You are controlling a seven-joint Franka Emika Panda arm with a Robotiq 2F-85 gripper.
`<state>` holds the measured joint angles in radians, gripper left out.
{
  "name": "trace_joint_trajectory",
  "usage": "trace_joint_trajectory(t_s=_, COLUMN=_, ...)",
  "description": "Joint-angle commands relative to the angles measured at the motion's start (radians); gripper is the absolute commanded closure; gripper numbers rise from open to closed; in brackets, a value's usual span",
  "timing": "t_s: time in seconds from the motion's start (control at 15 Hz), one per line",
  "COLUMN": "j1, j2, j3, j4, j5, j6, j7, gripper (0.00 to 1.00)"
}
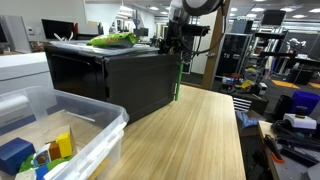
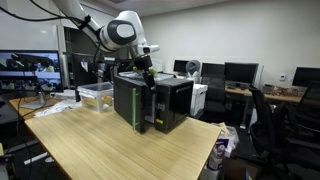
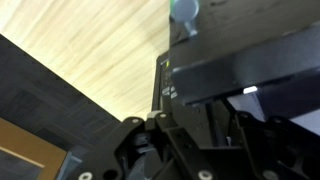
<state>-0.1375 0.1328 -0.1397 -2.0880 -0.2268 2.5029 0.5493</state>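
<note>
the gripper [image 1: 176, 42] hangs at the top corner of the big black box [image 1: 130, 80]. the box is right under the fingers, on the wooden table [image 1: 205, 130]. in both exterior views the fingers sit by the box's front edge, and a thin green strip [image 1: 178, 85] runs down below them. the fingers are apart, about half open, and closing. the wrist view shows a black edge just ahead of the fingers and a small round grey knob [image 3: 185, 10] farther ahead. a green thing [image 1: 112, 40] lies on the box top, well off to the side of the fingers. a clear bin [image 1: 95, 125] with toys sits far from them, low on the table.

to do this step well, i think the fingers should line up straight with the edge, one on each side. go slow. squeeze softly, so the edge does not slip out. do not push hard, or the box may slide.
</note>
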Motion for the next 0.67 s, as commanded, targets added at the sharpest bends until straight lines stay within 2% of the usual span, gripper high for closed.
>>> trace_joint_trajectory(t_s=0.0, j1=0.014, j2=-0.045, j3=0.022, j4=0.049, j5=0.161, j6=-0.237, j7=-0.187, gripper=0.83)
trace_joint_trajectory(t_s=0.2, j1=0.024, j2=-0.127, j3=0.036, j4=0.034, j5=0.225, j6=-0.418, j7=-0.318, gripper=1.0)
trace_joint_trajectory(t_s=0.4, j1=0.045, j2=-0.268, j3=0.052, j4=-0.056, j5=0.24, j6=-0.566, j7=-0.429, gripper=1.0)
trace_joint_trajectory(t_s=0.6, j1=0.067, j2=-0.357, j3=0.06, j4=-0.102, j5=0.246, j6=-0.734, j7=-0.536, gripper=1.0)
